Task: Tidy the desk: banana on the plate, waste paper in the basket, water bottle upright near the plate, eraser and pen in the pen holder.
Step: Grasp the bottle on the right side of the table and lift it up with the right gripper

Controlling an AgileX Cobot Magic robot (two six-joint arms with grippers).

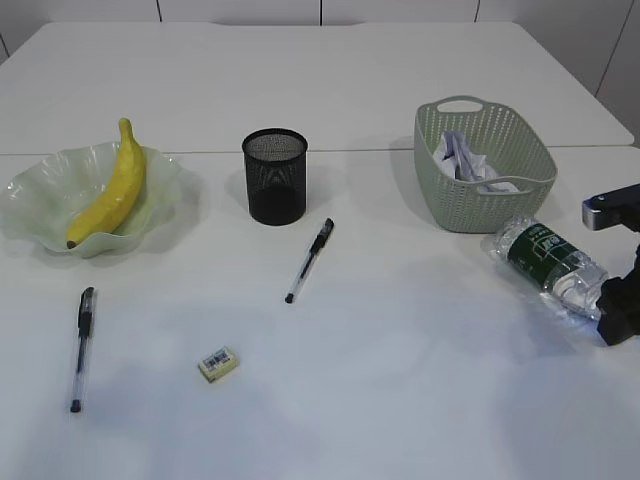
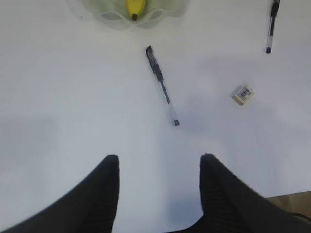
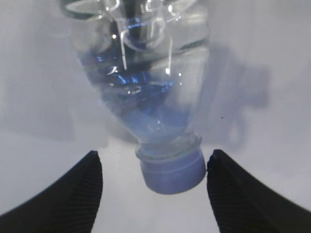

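Observation:
The banana lies in the pale-green plate at the left. Crumpled waste paper sits in the basket at the right. In front of the basket the water bottle lies on its side. My right gripper is open, with the bottle's cap between its fingers and closer to the right one. The pen holder stands mid-desk. One pen lies before it, another pen front left, and the eraser between them. My left gripper hangs open and empty above the desk, short of the left pen.
A seam line crosses the desk behind the plate, holder and basket. The left wrist view also takes in the eraser, the second pen and the plate's near rim.

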